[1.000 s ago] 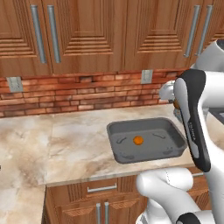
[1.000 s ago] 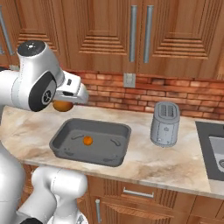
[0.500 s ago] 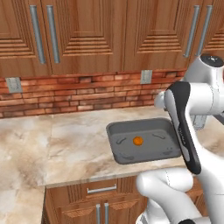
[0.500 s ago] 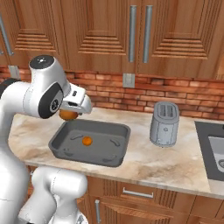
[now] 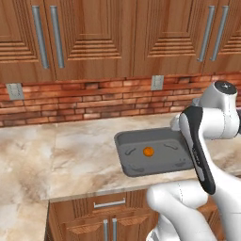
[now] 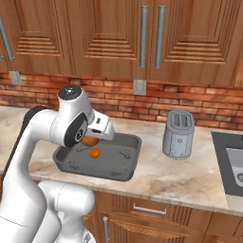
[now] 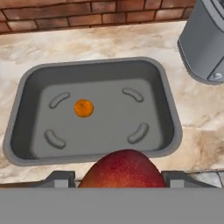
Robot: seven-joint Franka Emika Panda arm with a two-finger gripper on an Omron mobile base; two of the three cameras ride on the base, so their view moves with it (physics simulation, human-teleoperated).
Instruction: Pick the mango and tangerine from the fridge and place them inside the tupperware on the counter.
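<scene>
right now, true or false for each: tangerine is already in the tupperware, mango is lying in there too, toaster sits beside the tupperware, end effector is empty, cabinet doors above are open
1. The tangerine lies inside the tupperware. True.
2. The mango lies in the tupperware too. False: it is held in the end effector, above the container's near edge.
3. A toaster stands on the counter beside the tupperware. True.
4. The end effector is empty. False: it is shut on the mango.
5. The upper cabinet doors are open. False: they are closed.
</scene>
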